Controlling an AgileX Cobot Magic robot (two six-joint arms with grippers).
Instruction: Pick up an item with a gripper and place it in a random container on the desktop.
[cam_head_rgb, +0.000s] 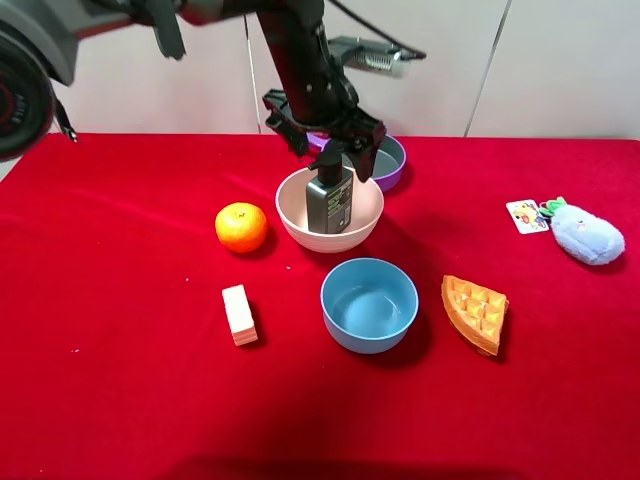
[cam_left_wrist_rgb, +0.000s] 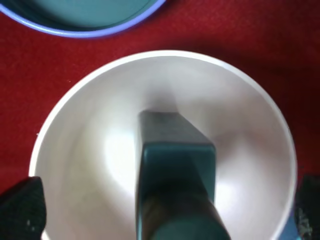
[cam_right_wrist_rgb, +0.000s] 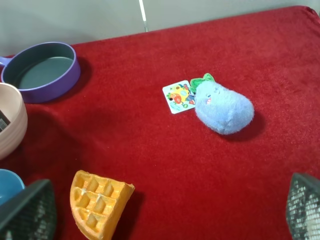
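Note:
The dark grey pump bottle (cam_head_rgb: 330, 200) stands inside the pale pink bowl (cam_head_rgb: 296, 226) on the red desktop (cam_head_rgb: 120, 380). My left gripper (cam_head_rgb: 333, 150) hangs right above the bowl, its black fingers spread to either side of the pump head, not touching it. In the left wrist view the bottle (cam_left_wrist_rgb: 175, 170) rises from the bowl's (cam_left_wrist_rgb: 95, 125) bottom, and the fingertips (cam_left_wrist_rgb: 22, 210) sit far apart at the frame's corners. My right gripper (cam_right_wrist_rgb: 165, 210) is open and empty above the cloth; it does not show in the exterior high view.
A purple pan (cam_head_rgb: 395, 165) sits just behind the pink bowl. A blue bowl (cam_head_rgb: 369, 304) stands in front of it. An orange (cam_head_rgb: 241, 227) and a cream block (cam_head_rgb: 239, 314) lie to the left. A waffle toy (cam_head_rgb: 475, 312) and a blue plush (cam_head_rgb: 587, 235) lie to the right.

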